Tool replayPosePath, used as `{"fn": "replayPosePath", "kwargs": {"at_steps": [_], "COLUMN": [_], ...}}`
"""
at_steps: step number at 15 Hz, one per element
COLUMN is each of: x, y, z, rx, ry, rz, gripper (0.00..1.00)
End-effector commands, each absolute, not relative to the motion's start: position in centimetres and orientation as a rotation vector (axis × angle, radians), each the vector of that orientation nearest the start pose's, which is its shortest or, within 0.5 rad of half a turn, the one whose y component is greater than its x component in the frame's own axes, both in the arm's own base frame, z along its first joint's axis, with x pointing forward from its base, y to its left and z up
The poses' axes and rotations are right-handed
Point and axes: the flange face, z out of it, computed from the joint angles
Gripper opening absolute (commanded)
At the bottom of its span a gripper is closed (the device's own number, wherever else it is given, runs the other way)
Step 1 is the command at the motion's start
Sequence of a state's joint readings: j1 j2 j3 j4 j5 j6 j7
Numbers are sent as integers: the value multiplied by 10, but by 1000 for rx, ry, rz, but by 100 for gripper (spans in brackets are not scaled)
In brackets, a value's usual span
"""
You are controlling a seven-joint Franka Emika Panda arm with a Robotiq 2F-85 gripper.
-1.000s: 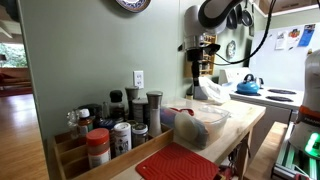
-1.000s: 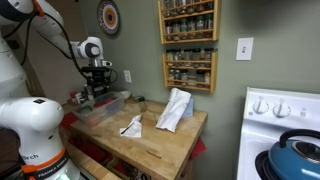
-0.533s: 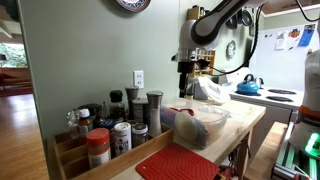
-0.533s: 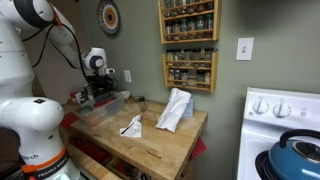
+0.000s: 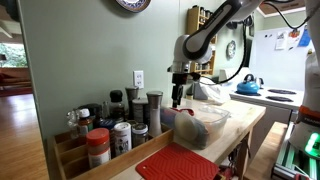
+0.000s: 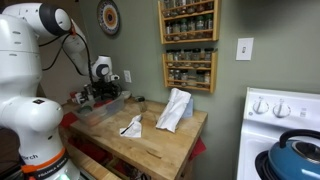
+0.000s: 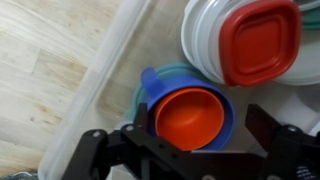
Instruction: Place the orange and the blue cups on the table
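The orange cup [image 7: 190,117] sits nested inside the blue cup [image 7: 150,84], mouth up, and both stand in a clear plastic bin [image 7: 118,52] on the wooden table [image 7: 40,60], not yet out on the bare wood. The pair lies between the fingers [image 7: 95,150] and just ahead of them. The gripper [image 7: 188,142] is spread wide, a finger to either side of the cups, with nothing in its hold.

Since a second ago the arm has come down and shifted sideways in both exterior views. The gripper [image 5: 178,95] was well above the bin [image 5: 205,118] and now hangs close over it.

Only the wrist view shows the cups (the bin's cloudy wall and the arm hide them elsewhere), along with a stack of white containers under a red lid [image 7: 260,40] ahead of one finger. An exterior view alone shows two crumpled white cloths [image 6: 175,108] lying well away from the gripper [image 6: 100,90].
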State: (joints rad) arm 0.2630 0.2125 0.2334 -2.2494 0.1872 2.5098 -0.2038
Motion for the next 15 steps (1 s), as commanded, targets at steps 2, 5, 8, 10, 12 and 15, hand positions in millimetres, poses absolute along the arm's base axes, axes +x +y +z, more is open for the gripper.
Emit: {"fn": "replayPosePath", "kwargs": {"at_steps": [2, 5, 8, 10, 12, 15], "x": [502, 509, 514, 515, 516, 516], "y": [262, 260, 257, 254, 253, 252], "z": [262, 253, 244, 241, 239, 241], "rx": [-2888, -2883, -2895, -2900, -2900, -2892], "ry": [-781, -771, -754, -750, -752, -754], "rz": [-64, -53, -34, -22, -14, -23], "gripper": [100, 100, 91, 68, 51, 28]}}
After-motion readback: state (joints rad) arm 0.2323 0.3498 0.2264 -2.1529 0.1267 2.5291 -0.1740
